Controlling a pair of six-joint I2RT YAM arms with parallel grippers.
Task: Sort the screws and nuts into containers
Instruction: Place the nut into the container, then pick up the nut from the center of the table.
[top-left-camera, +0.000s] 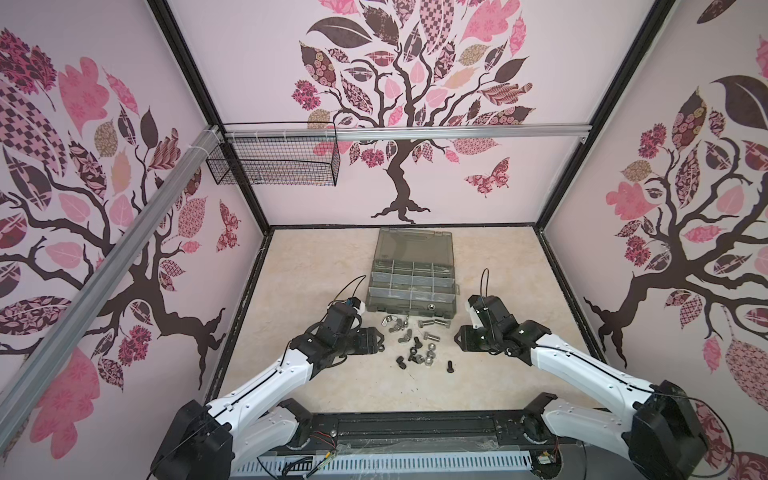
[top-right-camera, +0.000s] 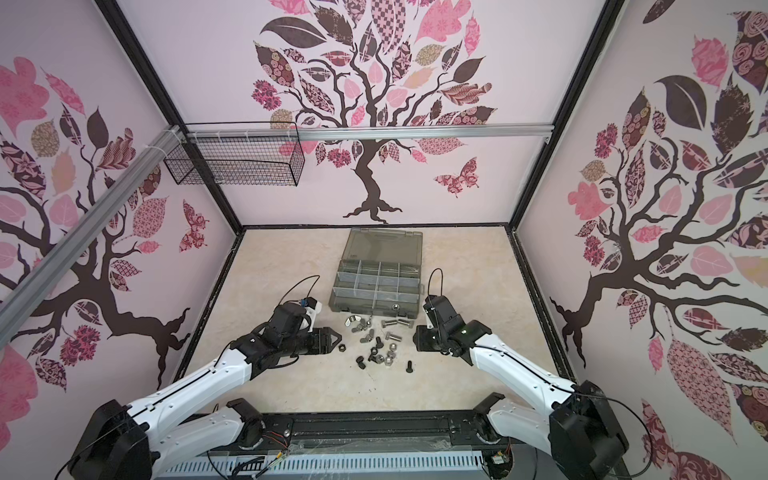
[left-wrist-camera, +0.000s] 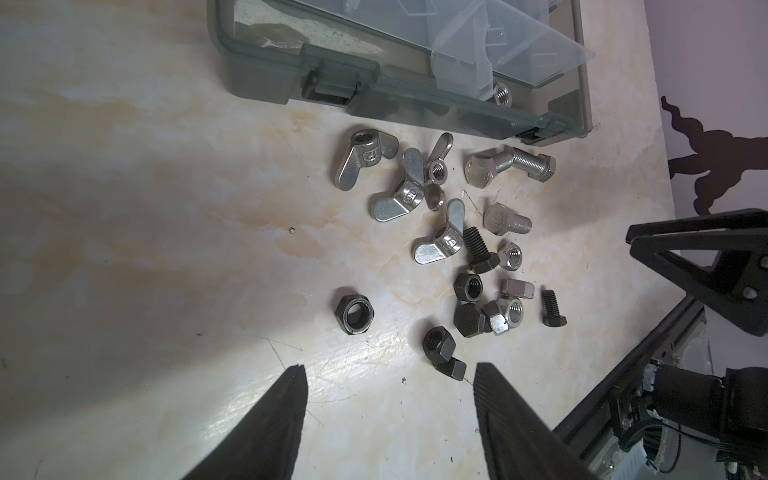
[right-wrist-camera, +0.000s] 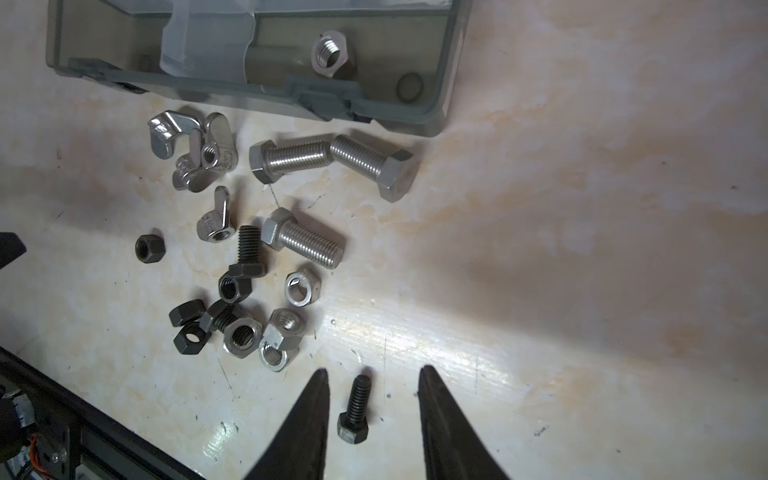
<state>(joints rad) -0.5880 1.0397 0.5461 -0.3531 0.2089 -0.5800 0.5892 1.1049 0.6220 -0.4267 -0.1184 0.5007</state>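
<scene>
In both top views a heap (top-left-camera: 415, 340) (top-right-camera: 376, 343) of screws and nuts lies on the table (top-left-camera: 316, 270) between the two arms. At its 12 o'clock, just beside it, sits the grey case (top-left-camera: 386, 306), its lid (top-left-camera: 413, 243) folded back toward 12 o'clock. One silver nut (right-wrist-camera: 330, 52) rests inside the case, in the near row toward 5 o'clock.

The left claw (left-wrist-camera: 389, 370) hangs at the heap's 9 o'clock, released, its jaws wide apart with only bare table between them. A lone black nut (left-wrist-camera: 354, 309) lies flat at the heap's 9 o'clock, apart from the rest.

The right claw (right-wrist-camera: 372, 370) hangs at 3 o'clock, also released. In the right wrist view a short black screw (right-wrist-camera: 356, 405) lies on the table between its fingers, with a gap on each side. In a top view this screw (top-left-camera: 450, 365) sits at the heap's 5 o'clock, apart from the others.

Within the heap, wing nuts (left-wrist-camera: 399, 199) cluster at 11 o'clock. A pair of silver screws (right-wrist-camera: 291, 160) lies at 1 o'clock, tips meeting, near the case wall. A third silver screw (right-wrist-camera: 305, 243) lies just toward 6 o'clock of them. Black and silver hex nuts (right-wrist-camera: 243, 334) bunch at 6 o'clock.
</scene>
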